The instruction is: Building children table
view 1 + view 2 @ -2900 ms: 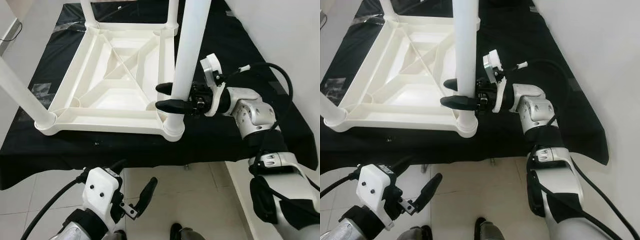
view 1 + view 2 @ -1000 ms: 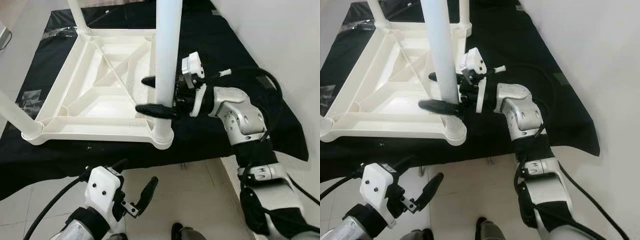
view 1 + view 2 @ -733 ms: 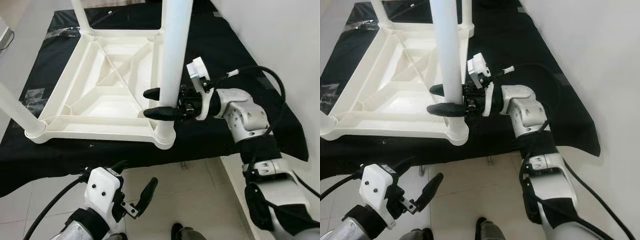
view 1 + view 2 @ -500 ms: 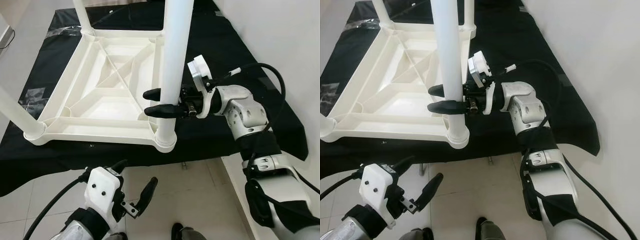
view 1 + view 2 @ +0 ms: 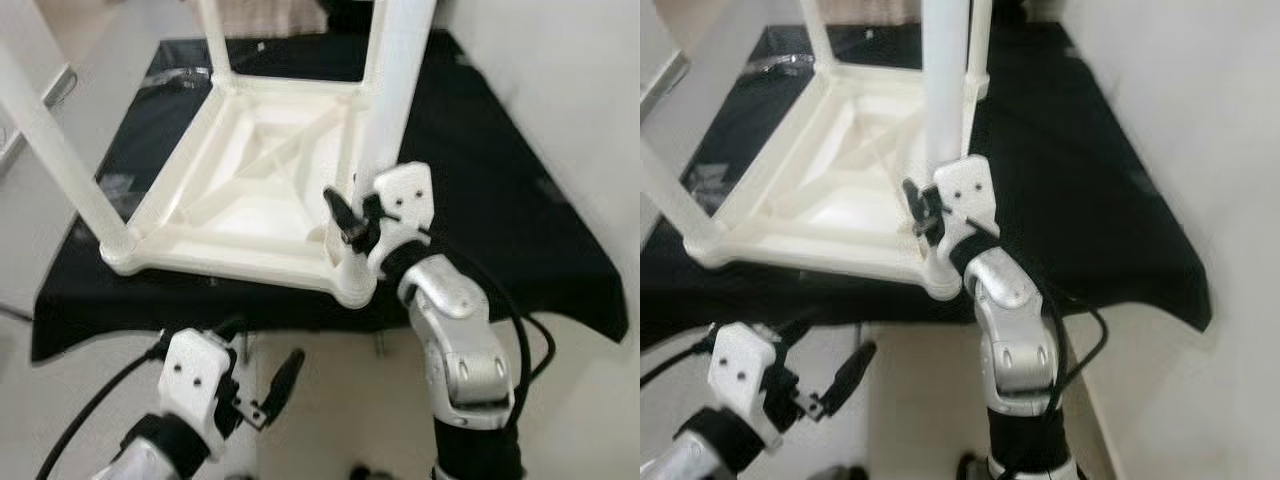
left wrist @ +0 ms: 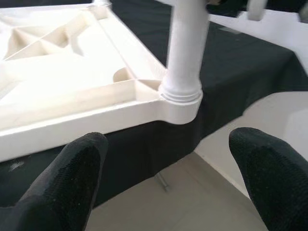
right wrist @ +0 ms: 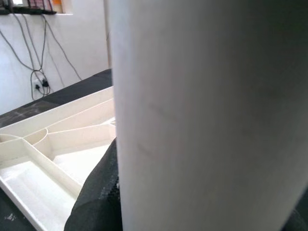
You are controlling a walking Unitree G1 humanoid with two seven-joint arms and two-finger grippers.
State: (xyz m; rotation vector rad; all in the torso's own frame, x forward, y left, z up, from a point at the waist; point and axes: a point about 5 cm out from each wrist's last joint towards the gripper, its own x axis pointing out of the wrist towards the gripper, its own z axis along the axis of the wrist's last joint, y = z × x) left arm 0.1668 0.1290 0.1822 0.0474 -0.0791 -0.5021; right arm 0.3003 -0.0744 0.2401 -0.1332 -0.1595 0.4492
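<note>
White plastic table (image 5: 250, 190): we see it upside down on black cloth (image 5: 480, 200).
Right gripper (image 5: 345, 215): clamped around near-corner leg (image 5: 395, 80).
Left gripper (image 5: 262, 385): fingers spread wide, in front of table edge.

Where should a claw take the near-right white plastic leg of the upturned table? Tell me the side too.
Grip the near-right white plastic leg low on its round shaft, just above the corner socket, coming from the outer right side over the black cloth. The shaft stands upright, so fingers close level around it, as the right claw sits.
</note>
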